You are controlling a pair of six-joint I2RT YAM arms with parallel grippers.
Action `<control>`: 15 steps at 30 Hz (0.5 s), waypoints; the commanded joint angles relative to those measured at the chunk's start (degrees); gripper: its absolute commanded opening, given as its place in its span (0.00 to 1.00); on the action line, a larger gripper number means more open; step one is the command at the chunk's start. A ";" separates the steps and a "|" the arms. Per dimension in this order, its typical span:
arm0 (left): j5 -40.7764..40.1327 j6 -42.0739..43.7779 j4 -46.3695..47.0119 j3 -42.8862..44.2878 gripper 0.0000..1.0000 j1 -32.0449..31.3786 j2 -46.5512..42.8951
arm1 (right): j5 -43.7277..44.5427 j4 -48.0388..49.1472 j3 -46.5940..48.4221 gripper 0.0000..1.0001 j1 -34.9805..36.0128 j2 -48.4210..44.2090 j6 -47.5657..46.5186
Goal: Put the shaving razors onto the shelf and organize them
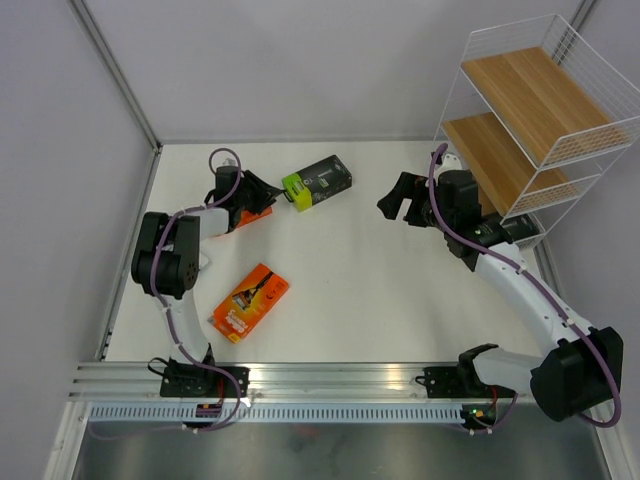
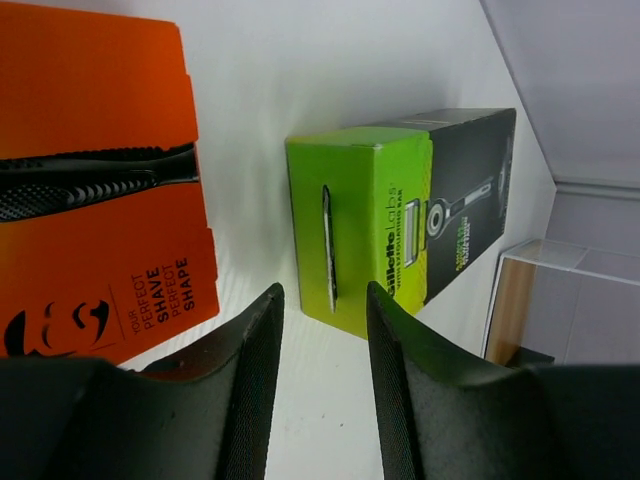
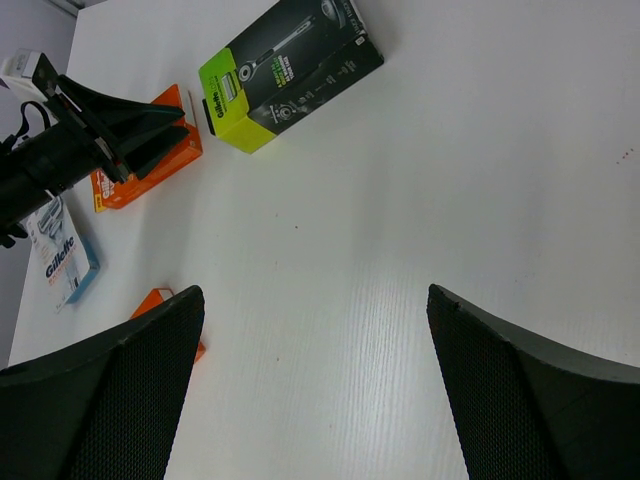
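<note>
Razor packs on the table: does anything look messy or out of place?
Nothing looks damaged, but the packs lie scattered at mismatched angles: a black-and-lime pack, an orange pack skewed near the front, a second orange pack by the left arm, and a white-and-blue pack beside it. The shelf shows bare upper boards and a dark pack on the lowest level.

Black-lime pack (image 1: 317, 182), orange pack (image 1: 250, 301) and blister pack (image 3: 62, 255) lie flat, away from shelf (image 1: 530, 90).

The table (image 1: 400, 290) centre lies open; black-and-lime pack (image 1: 317, 182) (lying flat) blocks ahead of left end effector (image 1: 270, 196).
</note>
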 commanded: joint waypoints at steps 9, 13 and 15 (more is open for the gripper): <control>2.72 -0.98 4.41 2.45 0.41 -0.10 4.18 | 2.31 0.95 1.22 0.98 -0.06 1.21 -0.23; 2.37 -1.95 4.14 3.77 0.40 -0.18 6.02 | 2.57 0.68 0.25 0.98 -0.06 0.24 0.30; 2.37 -2.39 4.23 4.65 0.39 -0.18 6.64 | 3.45 0.68 0.07 0.98 -0.06 -0.28 0.30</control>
